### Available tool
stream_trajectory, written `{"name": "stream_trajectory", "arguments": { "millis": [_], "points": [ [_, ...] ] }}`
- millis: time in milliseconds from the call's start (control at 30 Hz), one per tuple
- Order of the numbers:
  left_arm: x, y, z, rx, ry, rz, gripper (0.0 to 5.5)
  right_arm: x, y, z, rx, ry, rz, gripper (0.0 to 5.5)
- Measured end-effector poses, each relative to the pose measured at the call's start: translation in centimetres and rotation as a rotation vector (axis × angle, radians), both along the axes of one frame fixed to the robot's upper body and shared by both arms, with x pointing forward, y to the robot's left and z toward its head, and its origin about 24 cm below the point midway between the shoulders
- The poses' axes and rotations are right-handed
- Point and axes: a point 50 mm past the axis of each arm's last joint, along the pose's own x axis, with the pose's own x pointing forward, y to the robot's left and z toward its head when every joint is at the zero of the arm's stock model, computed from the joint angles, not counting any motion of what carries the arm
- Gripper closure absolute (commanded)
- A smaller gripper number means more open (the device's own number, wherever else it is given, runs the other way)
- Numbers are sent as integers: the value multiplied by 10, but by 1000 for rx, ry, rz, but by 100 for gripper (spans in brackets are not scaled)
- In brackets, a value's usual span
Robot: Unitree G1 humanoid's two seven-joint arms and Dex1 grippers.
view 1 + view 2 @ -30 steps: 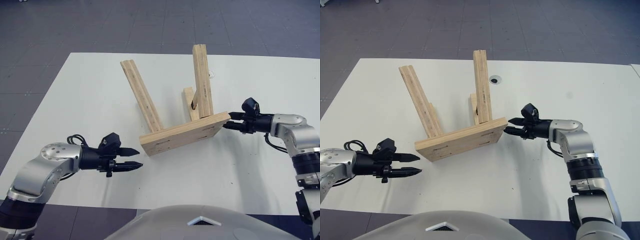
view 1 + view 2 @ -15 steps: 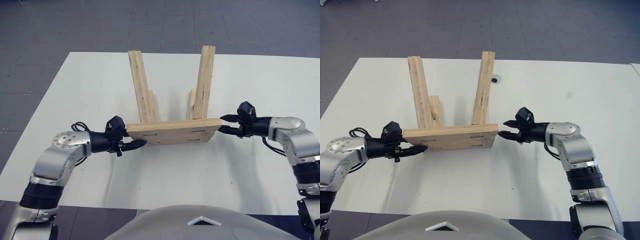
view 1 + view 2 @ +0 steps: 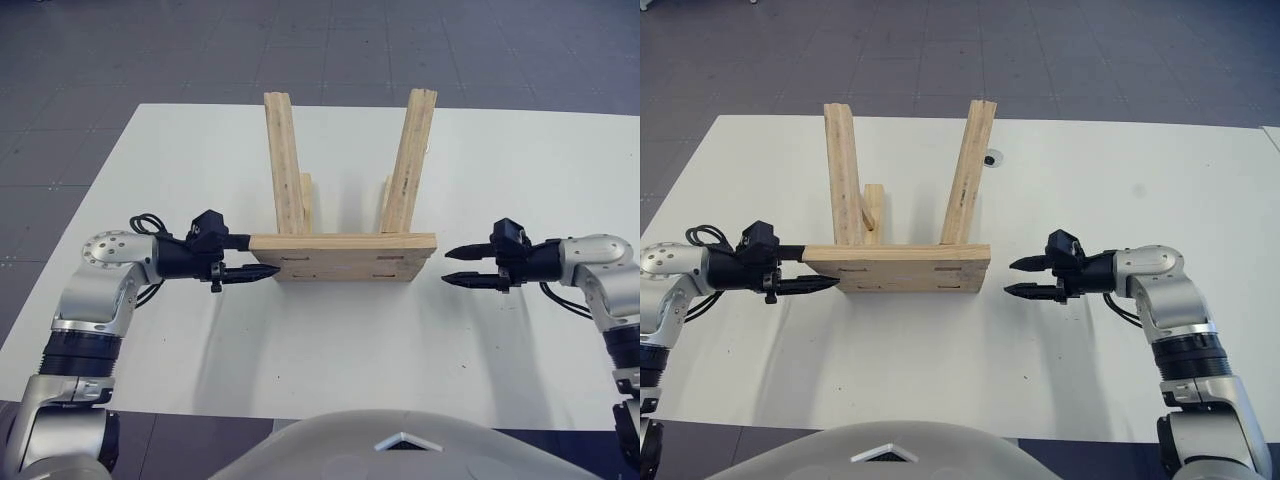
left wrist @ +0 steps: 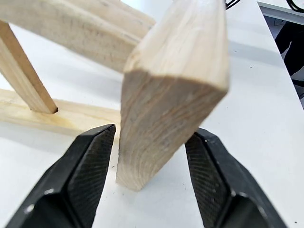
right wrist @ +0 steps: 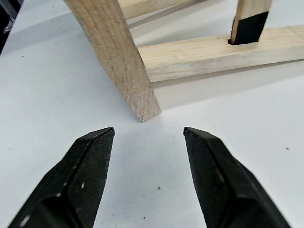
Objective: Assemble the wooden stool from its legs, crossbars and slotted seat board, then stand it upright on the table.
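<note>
nearest the robot, bare white table (image 3: 330, 350) runs across the 6 o'clock side. just beyond it sits the stool, tipped on its side in the middle of the table. its seat board (image 3: 345, 258) stands on one long edge, broad face toward 6 o'clock and running from 9 to 3 o'clock.

the left claw (image 3: 260, 256) is at the board's 9 o'clock end. its dark fingers (image 4: 90, 161) are spread apart and straddle the thickness of the wood. the left wrist view shows a sliver of table between one finger and the board, so it is not clamped. the right claw (image 3: 448, 266) sits low over the table just off the board's 3 o'clock end. its tips are parted, hold nothing, and are clear of the wood.

the stool is pale, unfinished wood with layered grain showing on the cut ends. small dark slots (image 3: 392, 260) mark the seat face near each end. two broad legs run from the board toward 12 o'clock, the left leg (image 3: 285, 165) and the right leg (image 3: 412, 160), leaning slightly apart at their far ends. the right wrist view shows a lower leg (image 5: 213, 54) lying on the table. a thin crossbar (image 5: 247, 21) with a dark end is seated in a hole in it.

farther out, a small round grommet (image 3: 987, 158) sits in the table near the right leg's far end. grey tiled floor (image 3: 200, 50) lies beyond the 12 o'clock edge.
</note>
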Motion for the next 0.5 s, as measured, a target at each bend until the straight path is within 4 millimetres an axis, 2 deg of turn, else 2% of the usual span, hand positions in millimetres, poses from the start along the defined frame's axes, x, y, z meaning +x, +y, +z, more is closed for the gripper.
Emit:
{"name": "stream_trajectory", "arguments": {
  "millis": [233, 367, 500],
  "points": [
    [0, 3, -7, -23, 12, 9, 290, 2, 28, -3, 85, 12, 58, 282],
    [0, 4, -6, -29, 10, 9, 290, 3, 33, -3, 98, 19, 60, 282],
    [0, 5, -7, -31, 14, 7, 360, 12, 43, 7, 131, -24, 73, 279]
  ]
}}
